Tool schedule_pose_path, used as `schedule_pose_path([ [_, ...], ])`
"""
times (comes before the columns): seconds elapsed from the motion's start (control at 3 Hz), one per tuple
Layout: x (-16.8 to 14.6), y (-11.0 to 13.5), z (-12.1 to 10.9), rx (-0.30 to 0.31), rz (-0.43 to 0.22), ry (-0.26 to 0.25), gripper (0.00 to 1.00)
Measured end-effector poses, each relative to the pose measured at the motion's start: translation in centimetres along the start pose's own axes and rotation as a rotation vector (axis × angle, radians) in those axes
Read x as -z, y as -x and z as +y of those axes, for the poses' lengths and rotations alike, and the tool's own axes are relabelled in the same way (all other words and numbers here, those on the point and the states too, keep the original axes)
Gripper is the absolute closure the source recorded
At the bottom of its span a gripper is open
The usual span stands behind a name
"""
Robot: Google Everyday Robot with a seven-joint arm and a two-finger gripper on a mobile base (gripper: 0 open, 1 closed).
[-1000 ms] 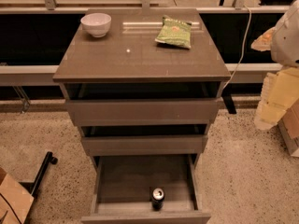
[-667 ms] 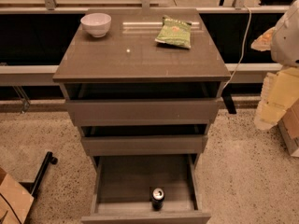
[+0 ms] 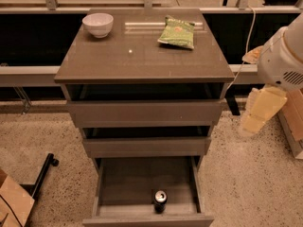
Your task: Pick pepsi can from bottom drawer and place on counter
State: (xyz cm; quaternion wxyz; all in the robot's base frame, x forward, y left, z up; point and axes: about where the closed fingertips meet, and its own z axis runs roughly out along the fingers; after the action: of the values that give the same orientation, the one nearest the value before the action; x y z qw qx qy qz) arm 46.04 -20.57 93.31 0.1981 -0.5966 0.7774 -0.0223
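Camera view: can stands upright in the open bottom drawer, at its centre, just behind the near front panel. Gripper hangs to the right of the cabinet, well apart. From it the can lies lower, left and nearer. Released or clenched: cannot tell.

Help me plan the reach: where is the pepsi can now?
In the camera view, the pepsi can stands upright near the front panel of the open bottom drawer, roughly centred; the gripper hangs far right, beside the cabinet.
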Motion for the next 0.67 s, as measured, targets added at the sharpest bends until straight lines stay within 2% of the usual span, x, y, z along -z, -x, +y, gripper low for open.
schedule_pose_path([
  [0.33,0.01,0.26,-0.49,0.001,-0.01,-0.023,0.0],
  [0.67,-0.2,0.32,-0.24,0.0,-0.018,-0.019,0.0],
])
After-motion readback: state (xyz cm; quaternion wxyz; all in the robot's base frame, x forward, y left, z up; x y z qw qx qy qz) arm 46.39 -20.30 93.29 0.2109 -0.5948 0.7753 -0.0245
